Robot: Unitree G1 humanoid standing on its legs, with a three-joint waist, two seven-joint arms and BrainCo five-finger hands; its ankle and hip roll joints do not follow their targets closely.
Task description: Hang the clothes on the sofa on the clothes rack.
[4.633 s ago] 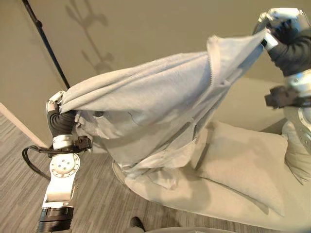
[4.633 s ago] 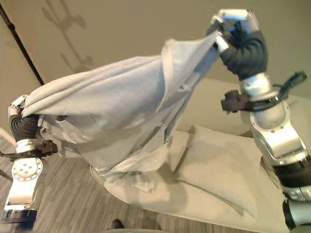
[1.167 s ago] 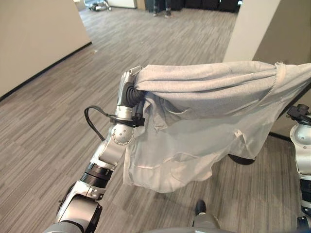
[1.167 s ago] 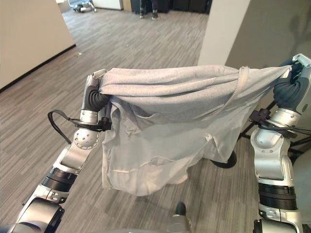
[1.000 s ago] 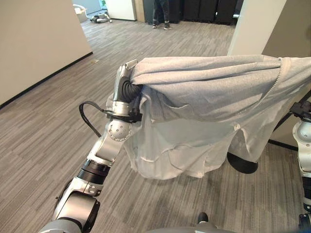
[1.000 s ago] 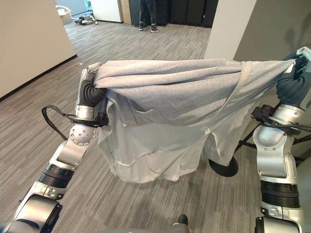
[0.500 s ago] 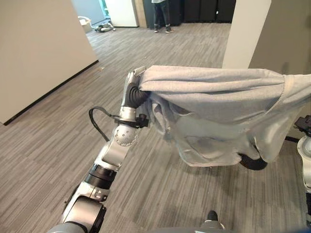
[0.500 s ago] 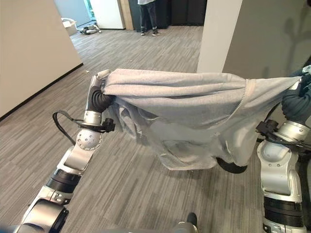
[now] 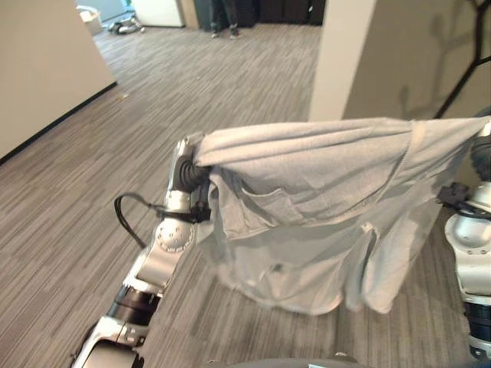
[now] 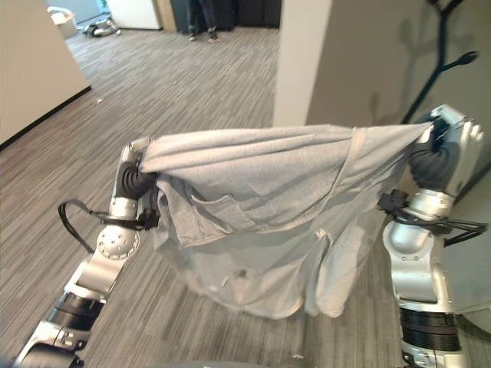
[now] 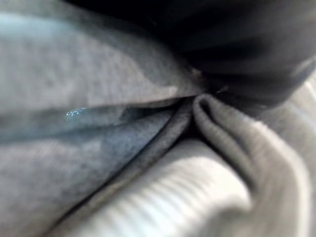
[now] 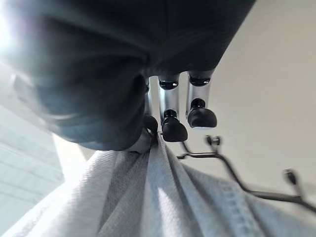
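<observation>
A light grey zip jacket point(image 10: 261, 184) hangs stretched wide between my two raised hands, its lower part drooping free above the floor. My left hand point(image 10: 132, 172) is shut on one end of the cloth, which bunches in folds point(image 11: 148, 128) right by the palm. My right hand point(image 10: 443, 146) is shut on the other end, its fingers point(image 12: 174, 129) pinching the fabric point(image 12: 148, 197). The black clothes rack point(image 10: 434, 73) with branch-like hooks stands just behind and above my right hand, against the beige wall. Its hooks point(image 12: 237, 180) show close past the pinched cloth.
A white pillar point(image 10: 303, 54) rises behind the jacket's middle. A beige wall point(image 10: 31, 69) runs along the left. Grey plank floor stretches back to a person's legs point(image 10: 201, 19) and some gear on the floor point(image 10: 96, 29).
The camera has swung to the right, bringing the rack into view at the upper right. The jacket stays stretched between both hands, and its loose lower part has swung down.
</observation>
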